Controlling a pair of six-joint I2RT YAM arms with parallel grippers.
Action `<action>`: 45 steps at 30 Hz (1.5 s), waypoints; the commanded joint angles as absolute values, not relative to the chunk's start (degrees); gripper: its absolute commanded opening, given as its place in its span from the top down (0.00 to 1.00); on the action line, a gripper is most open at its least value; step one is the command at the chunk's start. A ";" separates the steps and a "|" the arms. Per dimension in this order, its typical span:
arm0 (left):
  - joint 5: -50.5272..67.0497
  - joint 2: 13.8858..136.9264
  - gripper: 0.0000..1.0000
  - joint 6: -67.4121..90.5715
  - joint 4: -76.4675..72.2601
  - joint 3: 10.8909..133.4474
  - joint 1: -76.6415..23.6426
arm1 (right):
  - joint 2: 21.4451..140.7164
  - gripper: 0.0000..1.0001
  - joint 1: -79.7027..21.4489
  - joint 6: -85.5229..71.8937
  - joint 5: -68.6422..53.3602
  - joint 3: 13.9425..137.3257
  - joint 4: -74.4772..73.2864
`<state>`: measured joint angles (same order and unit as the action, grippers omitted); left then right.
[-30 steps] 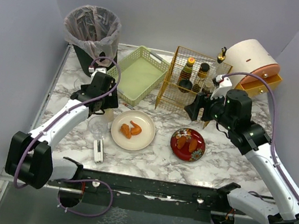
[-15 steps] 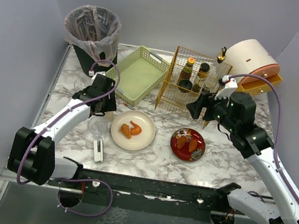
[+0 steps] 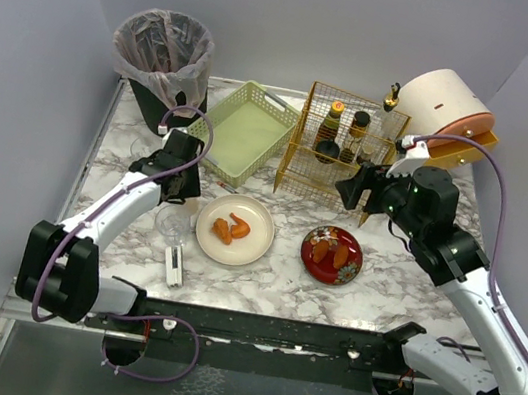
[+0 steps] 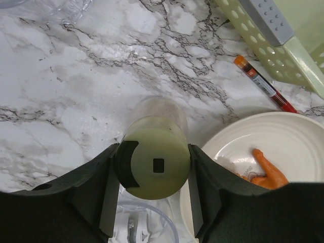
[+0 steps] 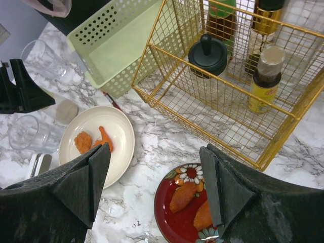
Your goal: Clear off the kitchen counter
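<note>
The kitchen counter (image 3: 270,282) is white marble with grey veins. My left gripper (image 3: 181,184) is shut on a small frosted jar (image 4: 157,169) with a pale green end, low over the counter (image 4: 76,101), just left of the cream plate (image 3: 235,229) holding orange food. My right gripper (image 3: 352,189) is open and empty, hovering in front of the gold wire rack (image 3: 338,147); its view looks down on bare counter (image 5: 152,134) between the cream plate (image 5: 96,144) and a red flowered plate (image 3: 331,255) with fried pieces.
A lined trash bin (image 3: 163,54) stands back left, beside a pale green tray (image 3: 245,131). The rack holds bottles. A pink bread box (image 3: 448,112) is back right. A clear glass (image 3: 173,223), a white object (image 3: 173,266) and a red tube (image 4: 263,83) lie near the left gripper.
The right arm has drawn back a little to the right, still open. The left gripper has come down slightly and closed on the jar.
</note>
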<state>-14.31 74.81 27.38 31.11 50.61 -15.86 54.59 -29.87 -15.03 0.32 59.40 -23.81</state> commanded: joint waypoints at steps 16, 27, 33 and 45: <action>-12.44 71.42 0.72 23.22 44.28 73.31 -24.73 | 53.59 0.23 -29.35 -25.75 27.25 52.92 -28.86; -11.85 77.14 0.72 22.96 42.81 85.42 -39.07 | 54.31 0.21 -7.33 -25.49 4.18 47.86 -27.21; -10.98 84.61 0.73 22.39 40.32 91.29 -45.15 | 53.02 0.21 -2.77 -26.26 -2.00 45.70 -27.48; -6.20 98.52 0.74 18.74 34.61 99.18 -47.74 | 49.59 0.20 -2.80 -23.66 -6.19 44.97 -30.05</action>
